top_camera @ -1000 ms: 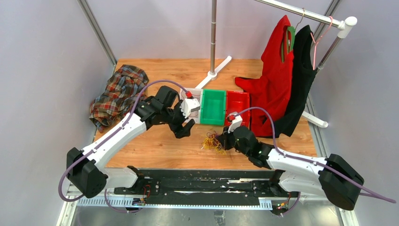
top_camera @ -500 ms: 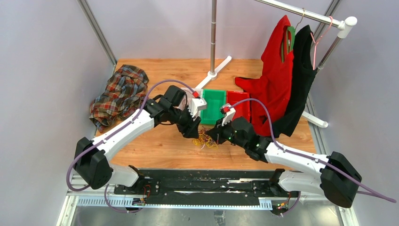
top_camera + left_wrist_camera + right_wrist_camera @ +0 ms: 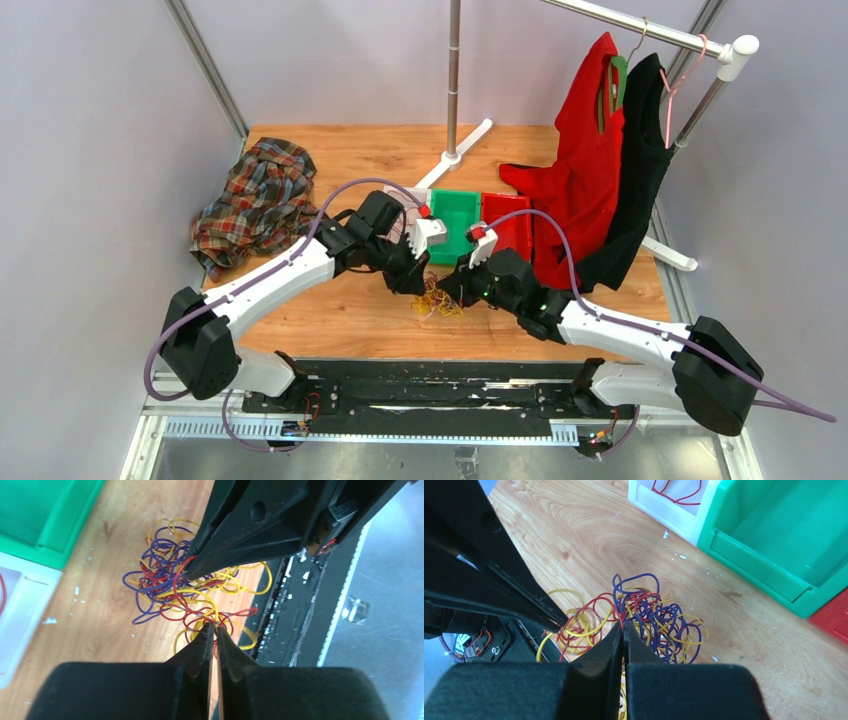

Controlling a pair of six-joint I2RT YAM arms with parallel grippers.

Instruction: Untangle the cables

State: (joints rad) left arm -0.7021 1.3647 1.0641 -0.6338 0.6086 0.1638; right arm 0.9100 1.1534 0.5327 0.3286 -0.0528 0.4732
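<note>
Cables (image 3: 435, 298) lie tangled near green bin (image 3: 455, 215); plaid shirt (image 3: 255, 195) well left.

The right fingers (image 3: 611, 647) were pressed together without a gap, their tips in the cables (image 3: 659, 625), a loose tangle of red, yellow and purple strands on the wooden tabletop (image 3: 589, 535), with a red strand right at the tips. Left of them the black left fingers (image 3: 519, 592) reached into the same tangle at a yellow loop. Beyond the tips stood a white bin (image 3: 664, 510) holding a red strand, a green bin (image 3: 754, 555) to its right, then a red bin (image 3: 836, 617) at the far right.
</note>
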